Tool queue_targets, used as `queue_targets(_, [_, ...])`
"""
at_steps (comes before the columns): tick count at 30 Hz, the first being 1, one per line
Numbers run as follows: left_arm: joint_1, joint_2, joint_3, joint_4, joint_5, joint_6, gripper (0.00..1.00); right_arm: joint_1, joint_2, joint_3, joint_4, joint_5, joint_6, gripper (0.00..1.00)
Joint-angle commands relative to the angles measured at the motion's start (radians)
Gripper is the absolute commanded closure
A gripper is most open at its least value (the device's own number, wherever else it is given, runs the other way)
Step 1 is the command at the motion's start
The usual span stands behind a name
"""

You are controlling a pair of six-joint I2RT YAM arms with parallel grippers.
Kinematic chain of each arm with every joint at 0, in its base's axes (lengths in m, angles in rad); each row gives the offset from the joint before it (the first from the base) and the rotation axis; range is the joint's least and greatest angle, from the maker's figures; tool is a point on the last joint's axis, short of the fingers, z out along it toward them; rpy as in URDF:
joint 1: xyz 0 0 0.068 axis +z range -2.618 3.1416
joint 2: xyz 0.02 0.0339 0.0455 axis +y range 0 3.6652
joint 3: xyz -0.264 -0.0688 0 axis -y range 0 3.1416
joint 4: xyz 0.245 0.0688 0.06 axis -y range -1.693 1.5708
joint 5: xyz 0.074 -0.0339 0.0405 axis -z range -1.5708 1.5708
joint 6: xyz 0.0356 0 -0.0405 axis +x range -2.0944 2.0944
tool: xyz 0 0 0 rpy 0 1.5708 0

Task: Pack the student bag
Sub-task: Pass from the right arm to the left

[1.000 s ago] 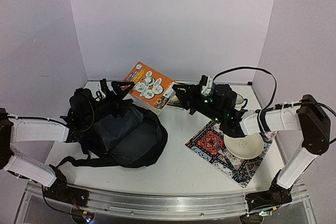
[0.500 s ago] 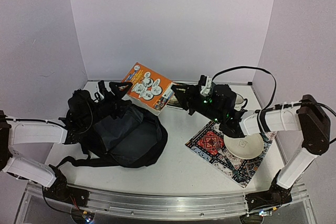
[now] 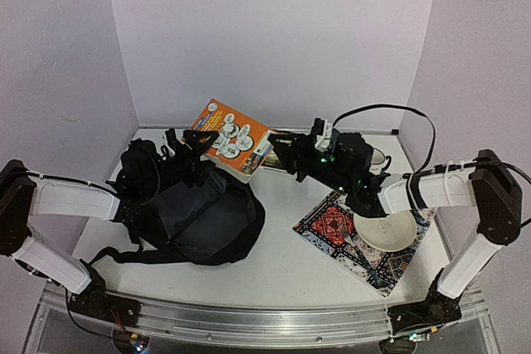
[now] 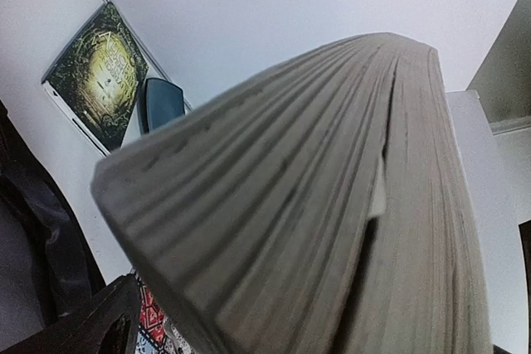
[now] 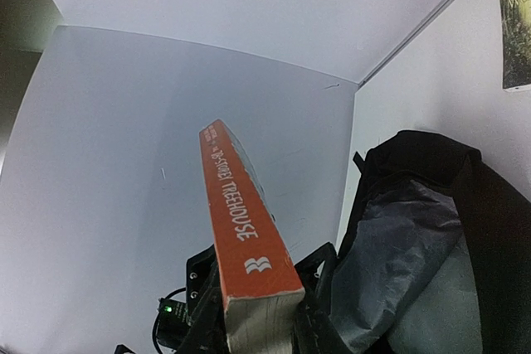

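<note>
Jaws: right gripper (image 3: 280, 150) clamped on thick orange paperback book (image 3: 235, 133); left gripper (image 3: 197, 141) spread wide by its page edges.
Bag: large soft black fabric backpack (image 3: 199, 215), centre-left of overhead frame, below book.
Handling: likely limp, sagging; grip opening's rim.

White table (image 3: 282, 254), student bag (image 3: 199, 221) at left, patterned book (image 3: 332, 225) at right; green-covered book (image 4: 98, 72) at back
</note>
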Motion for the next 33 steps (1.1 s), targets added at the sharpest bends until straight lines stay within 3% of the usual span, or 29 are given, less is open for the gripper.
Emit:
queue_targets(1, [-0.002,-0.003,0.032,0.108,0.007,-0.03,0.1,0.005,-0.031,0.066,0.314,-0.018,0.021,1.0])
queue_targets(4, [-0.002,-0.013,0.022,0.151,0.005,-0.036,0.24,0.005,-0.026,0.057,0.314,-0.016,0.026,1.0])
queue_targets(11, [-0.002,-0.051,-0.022,0.232,-0.007,-0.064,0.74,0.005,-0.018,0.017,0.31,-0.016,0.027,1.0])
queue_targets(13, [-0.003,-0.06,-0.024,0.242,-0.011,-0.069,0.87,0.006,-0.012,0.005,0.308,-0.025,0.028,0.94])
queue_targets(15, [-0.002,-0.064,-0.025,0.249,-0.018,-0.083,0.99,0.008,-0.004,-0.003,0.306,-0.041,0.025,0.81])
queue_targets(18, [-0.003,-0.063,-0.024,0.28,-0.026,-0.104,1.0,0.01,0.013,-0.018,0.303,-0.079,0.024,0.59])
queue_targets(23, [-0.003,-0.062,-0.02,0.318,-0.054,-0.125,1.0,0.028,0.017,-0.048,0.3,-0.107,0.005,0.33])
queue_targets(26, [-0.002,-0.056,-0.014,0.342,-0.065,-0.14,1.0,0.04,0.019,-0.051,0.283,-0.116,-0.004,0.26])
queue_targets(33, [-0.006,-0.03,0.005,0.366,-0.056,-0.173,1.0,0.058,0.061,0.009,0.281,-0.176,-0.047,0.22])
